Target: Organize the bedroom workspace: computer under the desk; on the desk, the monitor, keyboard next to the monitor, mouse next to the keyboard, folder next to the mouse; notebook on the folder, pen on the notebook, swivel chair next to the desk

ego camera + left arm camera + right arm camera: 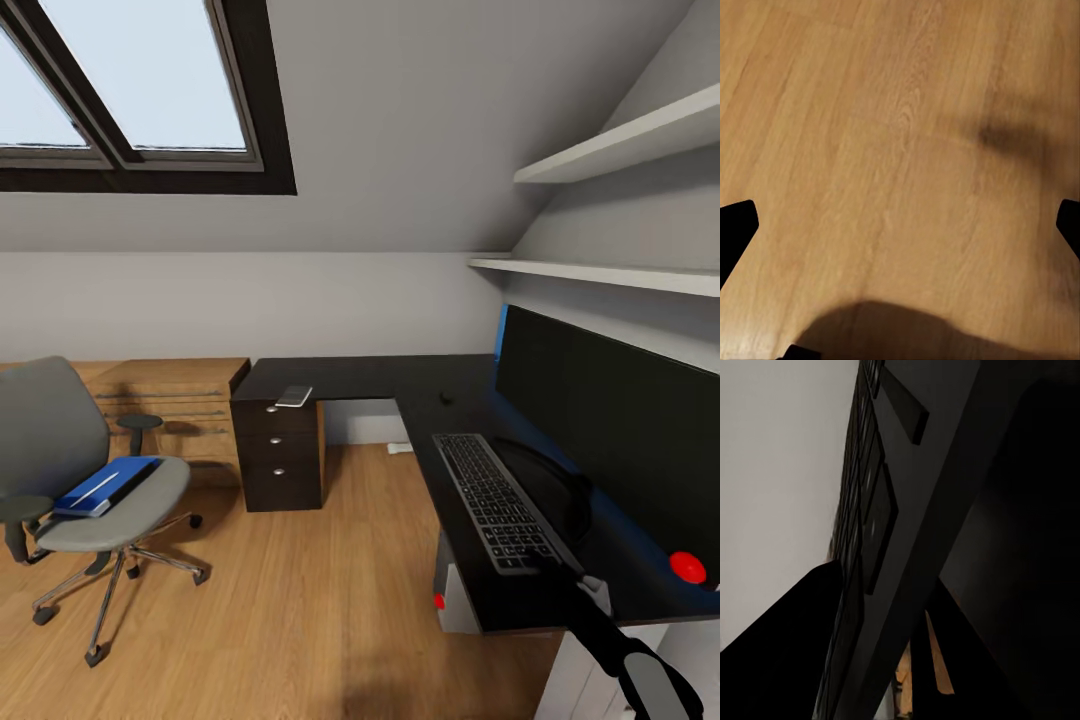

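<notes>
The keyboard (495,503) lies on the desk (370,378) before the monitor (610,420). It looks stiff and light; the right gripper (560,578) pinches its near edge.

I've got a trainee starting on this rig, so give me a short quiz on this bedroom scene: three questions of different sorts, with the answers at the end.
1. True or false: the folder lies on the seat of the swivel chair.
2. Where is the keyboard? A) on the floor, B) on the desk in front of the monitor, C) on the chair.
3. Fill in: over the wooden floor, the left jaws stand ____.

Key: 1 true; 2 B; 3 open.
</notes>
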{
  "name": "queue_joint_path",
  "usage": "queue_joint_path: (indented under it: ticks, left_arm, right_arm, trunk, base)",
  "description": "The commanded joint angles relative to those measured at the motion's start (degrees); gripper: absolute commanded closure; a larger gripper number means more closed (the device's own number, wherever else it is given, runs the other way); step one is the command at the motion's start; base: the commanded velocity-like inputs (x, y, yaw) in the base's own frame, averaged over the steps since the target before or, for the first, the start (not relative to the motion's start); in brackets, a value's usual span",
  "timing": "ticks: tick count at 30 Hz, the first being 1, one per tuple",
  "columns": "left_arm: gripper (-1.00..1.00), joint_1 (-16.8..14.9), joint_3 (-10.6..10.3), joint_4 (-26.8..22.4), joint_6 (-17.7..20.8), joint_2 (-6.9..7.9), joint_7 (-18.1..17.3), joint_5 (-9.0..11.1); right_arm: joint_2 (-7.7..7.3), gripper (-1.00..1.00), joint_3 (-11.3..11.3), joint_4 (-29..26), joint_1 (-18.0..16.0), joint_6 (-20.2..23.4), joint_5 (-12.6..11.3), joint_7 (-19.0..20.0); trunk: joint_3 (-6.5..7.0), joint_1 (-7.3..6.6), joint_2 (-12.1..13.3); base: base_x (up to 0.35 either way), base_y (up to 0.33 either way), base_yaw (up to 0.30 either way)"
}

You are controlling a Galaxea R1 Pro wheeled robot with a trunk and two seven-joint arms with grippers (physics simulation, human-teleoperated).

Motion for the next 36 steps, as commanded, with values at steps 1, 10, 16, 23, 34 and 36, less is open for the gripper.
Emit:
queue_joint_path:
  ticks: [1, 10, 16, 23, 34, 36]
  left_arm:
    - [-1.00, 0.01, 0.02, -0.06, -0.11, -0.03, 0.05, 0.58]
    - [-1.00, 0.01, 0.02, -0.06, -0.12, -0.04, 0.05, 0.58]
    - [-1.00, 0.01, 0.02, -0.06, -0.44, -0.04, 0.05, 0.58]
    - [-1.00, 0.00, 0.02, -0.06, -0.47, -0.04, 0.06, 0.58]
    - [-1.00, -0.01, 0.02, -0.06, -0.49, 0.03, 0.05, 0.58]
    - [-1.00, 0.00, 0.05, -0.06, -0.51, 0.04, 0.05, 0.58]
  right_arm:
    - [0.02, 1.00, -0.08, -0.01, -0.04, 0.24, -0.49, -0.44]
    - [0.12, 1.00, 0.06, 0.08, -0.04, -1.48, -0.48, -1.31]
    - [0.13, 1.00, 0.03, 0.03, -0.04, -1.55, -0.56, -1.15]
    - [0.12, 1.00, 0.03, 0.00, -0.04, -1.57, -0.50, -0.85]
    - [0.24, 1.00, 0.09, 0.08, -0.04, -1.57, -0.55, -0.76]
    - [0.27, 1.00, 0.08, 0.08, -0.04, -1.59, -0.58, -0.73]
  trunk:
    - [-0.05, 0.00, -0.03]
    - [-0.05, 0.00, -0.03]
    - [-0.05, 0.00, -0.03]
    - [-0.05, 0.00, -0.03]
    - [-0.05, 0.00, -0.03]
    - [-0.05, 0.00, -0.03]
  base:
    - [-0.009, -0.007, 0.000]
    - [0.048, -0.001, 0.000]
    - [0.115, 0.000, 0.000]
    - [0.010, 0.000, 0.000]
    - [0.000, 0.000, 0.000]
    - [0.037, 0.000, 0.000]
